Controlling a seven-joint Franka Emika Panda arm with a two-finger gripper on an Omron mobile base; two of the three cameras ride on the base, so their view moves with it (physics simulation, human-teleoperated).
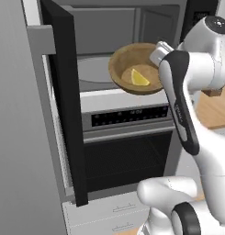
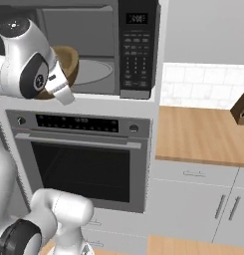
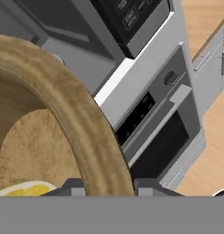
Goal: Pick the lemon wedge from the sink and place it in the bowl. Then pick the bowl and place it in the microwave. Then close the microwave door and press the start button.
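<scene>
At the microwave mouth: I hold the wide brown wooden bowl, yellow lemon wedge inside
Hand: gripper clamped on its rim
Next: push inward, set down

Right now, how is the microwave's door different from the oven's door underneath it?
The black-framed microwave door is swung wide open to the left, while the dark glass oven door below is shut. The microwave door stands tall with its edge facing us; the oven door lies flat against its front, with a long steel handle running sideways across its top. Both are dark and belong to the same built-in steel column.
</scene>
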